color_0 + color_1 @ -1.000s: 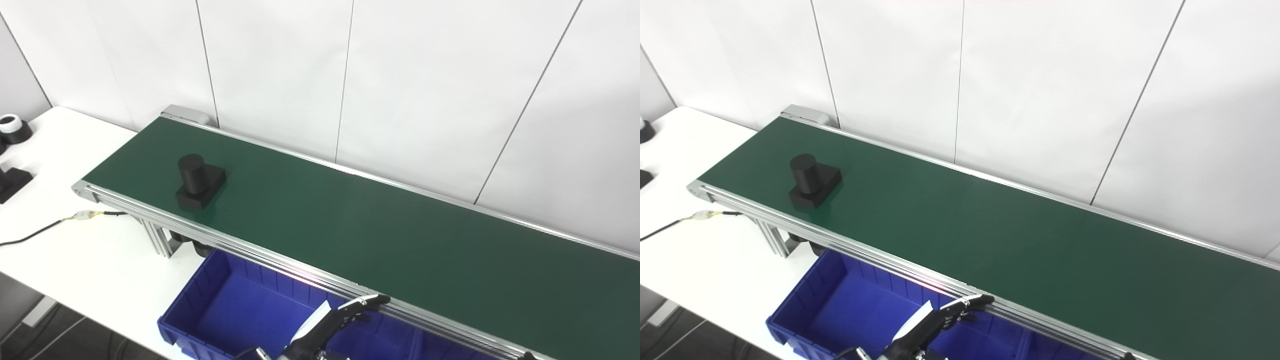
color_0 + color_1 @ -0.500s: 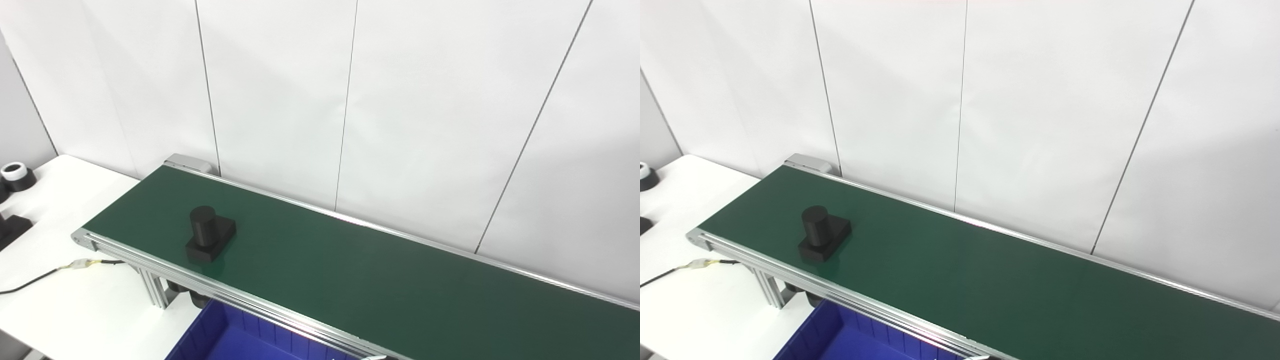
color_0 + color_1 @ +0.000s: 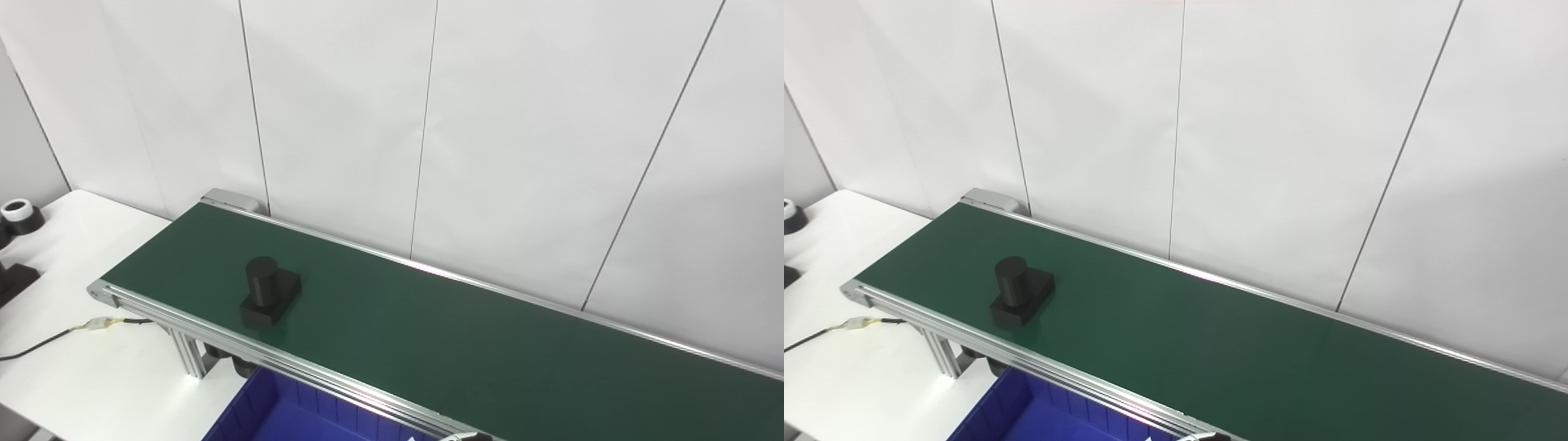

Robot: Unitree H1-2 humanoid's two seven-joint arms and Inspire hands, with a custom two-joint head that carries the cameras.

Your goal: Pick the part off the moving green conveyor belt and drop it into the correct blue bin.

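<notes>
Black part (image 3: 270,298) on green belt (image 3: 490,349)

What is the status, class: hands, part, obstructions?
Left hand barely in view, state unclear; right hand out of view. Black cylinder-on-block part upright on green conveyor belt, ungrasped. Nothing blocking it.

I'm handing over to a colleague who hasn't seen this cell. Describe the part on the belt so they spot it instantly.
Find the long green conveyor belt running along the white wall, and look near its left end. There stands the black part: an upright cylinder on a flat rectangular base, closer to the belt's near rail. It is the only thing on the belt; the other dark pieces lie on the white table at far left.
</notes>
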